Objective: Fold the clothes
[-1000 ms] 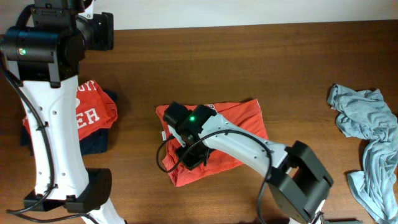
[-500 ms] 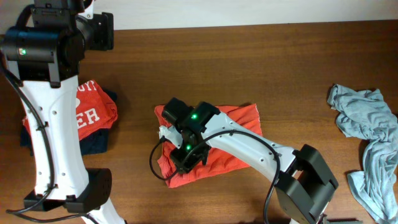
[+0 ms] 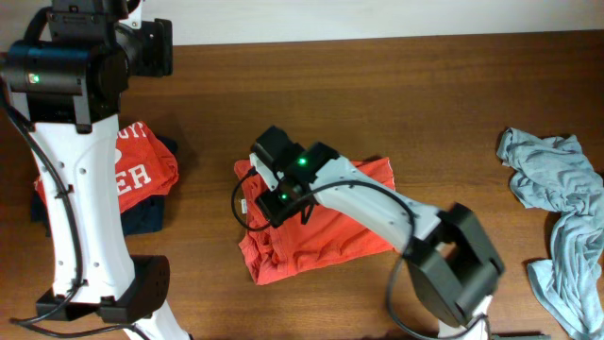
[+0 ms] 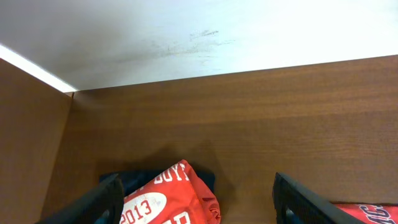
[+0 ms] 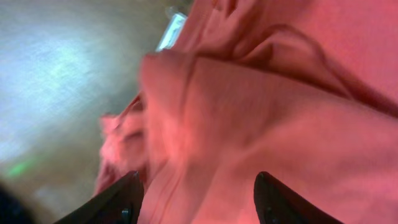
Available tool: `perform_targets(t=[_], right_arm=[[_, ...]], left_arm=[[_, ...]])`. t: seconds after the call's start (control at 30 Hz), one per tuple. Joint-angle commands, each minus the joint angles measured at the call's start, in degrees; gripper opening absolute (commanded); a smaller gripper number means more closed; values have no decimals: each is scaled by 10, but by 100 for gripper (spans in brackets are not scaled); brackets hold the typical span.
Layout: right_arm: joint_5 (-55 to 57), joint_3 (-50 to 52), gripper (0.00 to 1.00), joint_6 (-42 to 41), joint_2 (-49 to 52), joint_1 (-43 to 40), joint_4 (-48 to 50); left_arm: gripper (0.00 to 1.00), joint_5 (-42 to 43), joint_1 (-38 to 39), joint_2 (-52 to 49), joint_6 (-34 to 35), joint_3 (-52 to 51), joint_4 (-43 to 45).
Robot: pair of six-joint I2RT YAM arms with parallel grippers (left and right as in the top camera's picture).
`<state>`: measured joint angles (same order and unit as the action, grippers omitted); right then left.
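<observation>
The right fingers [image 5: 127,202] stand apart in the right wrist view, two dark tips at the lower edge with nothing pinched between them. Beyond them a crumpled orange-red shirt [image 5: 261,112] fills most of the picture, its folds blurred from closeness. A small white label [image 5: 171,30] shows at its far edge, and a hazy patch of tabletop [image 5: 56,87] lies to the left. In the left wrist view the left fingers [image 4: 102,202] are likewise apart and hold nothing, raised well above the brown wood. Between them, low in the picture, a folded red shirt [image 4: 171,202] with white lettering lies on top of a navy shirt [image 4: 134,180], whose dark edge peeps out on its far side. A pale wall [image 4: 155,31] rises beyond the far edge of the wood. From overhead, the right arm [image 3: 377,212] reaches in from the near right, and its wrist hangs over the far left part of the crumpled orange-red shirt. From here it cannot be told how its fingers stand. That shirt lies in the middle of the tabletop as a rough, slightly tilted rectangle, rumpled along its left edge. The left arm [image 3: 75,189] stands tall at the left and hides part of the stack there, where the folded red shirt rests on the navy shirt near the left edge. A grey-blue shirt [image 3: 557,208] lies in a loose heap at the right edge, well apart from everything else.
</observation>
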<state>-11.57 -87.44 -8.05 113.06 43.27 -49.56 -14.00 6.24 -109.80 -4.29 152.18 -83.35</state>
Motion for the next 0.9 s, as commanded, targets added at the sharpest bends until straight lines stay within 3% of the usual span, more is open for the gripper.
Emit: perform_targets(t=[0.0,0.07,0.2,0.3,0.53,0.7,0.87], right_arm=[[10,-7,61,-26,45,3,27],[-7,-7,56,-26,52,3,43],[15,-7,16,-63,53,2,77],[16,-8,9,-105,53,-3,110],[-81,-8,4,-172,53,-20,158],[-153,-8,4,-177,41,-39,189],[-186,-8,9,-177,33,-48,254]], left_arm=[[76,-4,-2,16,-7,10,2],[76,-4,-2,16,-7,10,2],[77,-4,-2,16,-7,10,1],[76,-4,-2,16,-7,10,1],[77,-4,-2,16,-7,10,-1],[76,-4,-2,16,-7,10,0],[77,-4,-2,16,-7,10,0]])
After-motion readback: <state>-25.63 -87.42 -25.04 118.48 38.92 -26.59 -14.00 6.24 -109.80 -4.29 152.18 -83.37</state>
